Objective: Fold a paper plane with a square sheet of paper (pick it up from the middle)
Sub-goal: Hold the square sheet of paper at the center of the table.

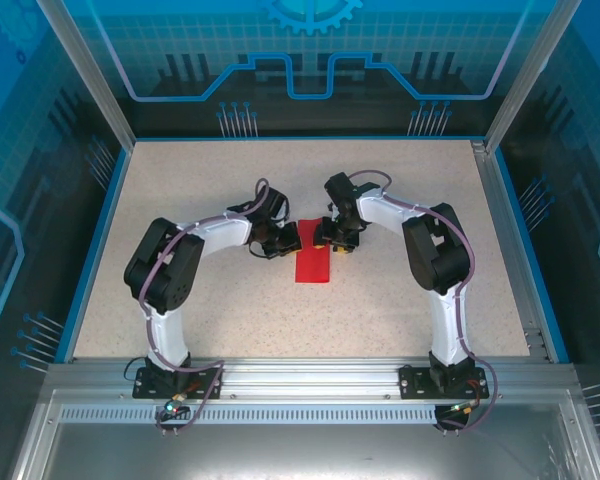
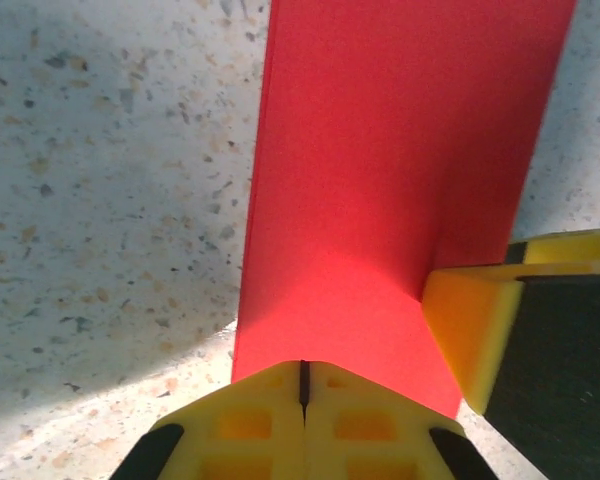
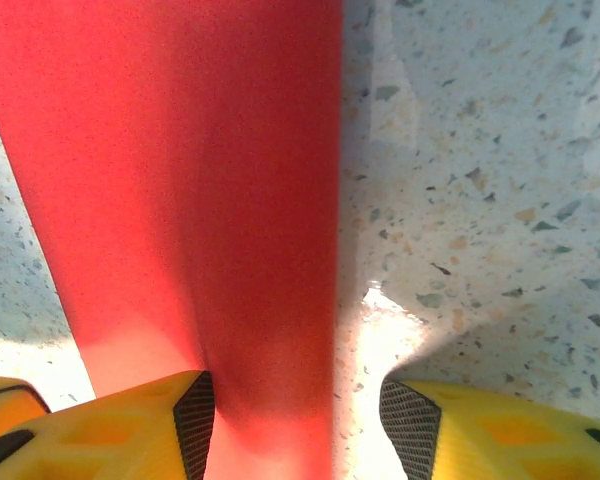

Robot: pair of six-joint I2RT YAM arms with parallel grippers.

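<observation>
Left gripper pressed together, over the paper; right gripper half spread astride the paper's long edge; bare table all round

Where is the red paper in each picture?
Top external: paper near the centre of the table.
Left wrist: paper in the upper middle and right.
Right wrist: paper over the left half.
Shared landmark: the speckled table beside it.

The red sheet of paper, apparently folded into a narrow strip, lies on the table.
</observation>
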